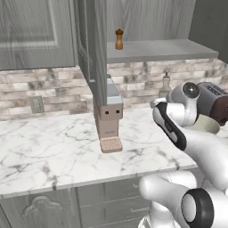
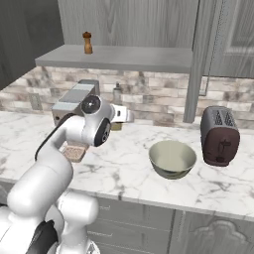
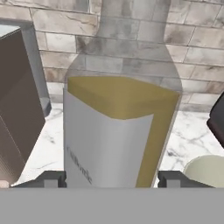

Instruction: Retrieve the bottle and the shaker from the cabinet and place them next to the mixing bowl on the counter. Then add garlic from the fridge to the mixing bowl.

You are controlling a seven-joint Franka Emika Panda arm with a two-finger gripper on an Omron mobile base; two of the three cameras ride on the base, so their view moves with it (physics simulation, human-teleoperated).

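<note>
The bottle, clear glass with yellowish liquid and a pale label, stands upright between my fingertips, just over the counter. My gripper is shut on the bottle, one pad on each side. From the base, the bottle's neck rises behind my hand. The mixing bowl sits on the counter just to the bottle's right. The small brown shaker stands on the open cabinet's grey shelf. The garlic is out of view.
A coffee machine stands close to the bottle's left. A dark red toaster sits right of the bowl. An open cabinet door hangs edge-on above the marble counter.
</note>
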